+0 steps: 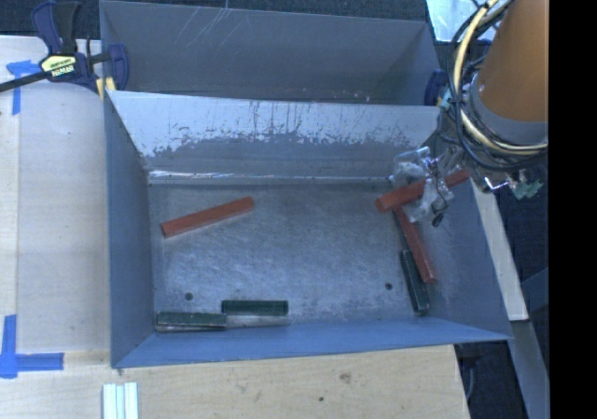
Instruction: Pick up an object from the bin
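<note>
Grey metal bin [280, 142] takes up most of the view, sloped walls, scuffed floor. Arm comes in from the R w/ its orange cover [518, 53] and looped cables over the bin's R rim. Below that, the gripper [426, 186] sits at the R end of the floor, near the back wall. The jaws are narrow, one above and one below a short red bar [394, 200] and clamped on its middle. That bar is tilted, L end lower and pointing toward bin ctr, R end sticking out over the R wall's slope.

Rest of the bits, all flat on the floor:
- long red bar [207, 216], L of ctr, slightly slanted, well apart from the gripper.
- second red bar [418, 254] just below the gripper, running toward the front R corner.
- dark green bar [415, 288] right beside it, same direction.
- green bar [255, 309] by the front wall.
- grey-green bar [191, 321] at its L, ends touching or nearly so.
</note>
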Available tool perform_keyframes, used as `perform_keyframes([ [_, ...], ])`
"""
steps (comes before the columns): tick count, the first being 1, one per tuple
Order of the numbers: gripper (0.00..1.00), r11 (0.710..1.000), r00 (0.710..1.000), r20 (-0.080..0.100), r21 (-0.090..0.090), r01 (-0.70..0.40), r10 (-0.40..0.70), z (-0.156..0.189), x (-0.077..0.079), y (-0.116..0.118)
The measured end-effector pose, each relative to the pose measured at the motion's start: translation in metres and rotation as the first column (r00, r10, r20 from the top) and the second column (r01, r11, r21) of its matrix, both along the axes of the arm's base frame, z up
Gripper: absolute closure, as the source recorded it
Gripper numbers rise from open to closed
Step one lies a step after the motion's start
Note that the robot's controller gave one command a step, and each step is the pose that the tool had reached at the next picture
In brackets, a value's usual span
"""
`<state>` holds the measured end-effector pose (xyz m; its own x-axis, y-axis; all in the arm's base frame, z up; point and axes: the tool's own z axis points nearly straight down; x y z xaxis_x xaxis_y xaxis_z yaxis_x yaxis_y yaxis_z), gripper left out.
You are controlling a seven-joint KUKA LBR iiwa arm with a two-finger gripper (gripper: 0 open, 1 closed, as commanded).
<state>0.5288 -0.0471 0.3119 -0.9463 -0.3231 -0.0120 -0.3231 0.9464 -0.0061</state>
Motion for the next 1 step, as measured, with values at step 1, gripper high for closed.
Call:
perform_keyframes([
  [1,1.00,0.969,0.969,-0.007,-0.001,-0.247,0.247,0.0041,0.0044,-0.0343],
])
